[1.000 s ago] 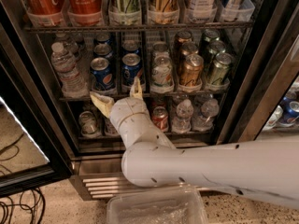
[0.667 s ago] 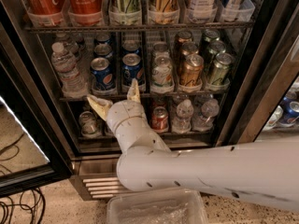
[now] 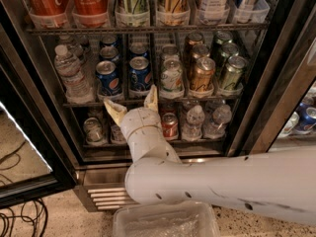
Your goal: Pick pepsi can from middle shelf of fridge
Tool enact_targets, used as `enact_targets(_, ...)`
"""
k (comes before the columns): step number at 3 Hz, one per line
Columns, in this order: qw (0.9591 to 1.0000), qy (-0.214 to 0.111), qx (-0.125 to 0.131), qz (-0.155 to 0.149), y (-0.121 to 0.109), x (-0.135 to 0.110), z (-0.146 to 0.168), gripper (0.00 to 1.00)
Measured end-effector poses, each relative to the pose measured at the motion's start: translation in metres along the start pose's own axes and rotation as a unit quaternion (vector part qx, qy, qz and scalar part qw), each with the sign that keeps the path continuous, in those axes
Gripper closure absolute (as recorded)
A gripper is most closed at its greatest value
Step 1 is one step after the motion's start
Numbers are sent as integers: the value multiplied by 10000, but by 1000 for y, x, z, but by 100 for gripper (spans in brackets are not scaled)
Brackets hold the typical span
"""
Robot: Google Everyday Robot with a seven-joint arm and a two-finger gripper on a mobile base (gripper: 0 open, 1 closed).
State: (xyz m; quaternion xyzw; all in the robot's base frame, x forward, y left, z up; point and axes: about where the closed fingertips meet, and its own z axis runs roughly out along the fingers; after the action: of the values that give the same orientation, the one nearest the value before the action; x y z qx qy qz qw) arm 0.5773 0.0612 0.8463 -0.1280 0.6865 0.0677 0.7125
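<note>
The fridge stands open with a black frame and wire racks. On the middle shelf two rows of dark blue pepsi cans stand at left centre; the front ones are a can and a can beside it. My gripper is open and empty. Its two cream fingers point up just below the shelf's front rail, under the two front pepsi cans, touching neither. The white arm runs from the gripper down and right across the lower fridge.
A water bottle stands left of the pepsi cans. A white-green can, gold cans and green cans stand to the right. Coca-Cola cans stand at the left of the top rack. A clear bin sits on the floor below. The glass door hangs open at left.
The gripper has moved slightly right, still below the middle shelf's front rail, its fingers staying spread.
</note>
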Motion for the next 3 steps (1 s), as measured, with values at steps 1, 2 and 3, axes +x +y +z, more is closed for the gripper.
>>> enact_targets(1, 9998, -13, 176, -2, -13, 2, -1, 18)
enact_targets(2, 9998, -52, 189, -38, -17, 1, 6, 21)
enact_targets(3, 9998, -109, 129, -132, -17, -3, 19, 25)
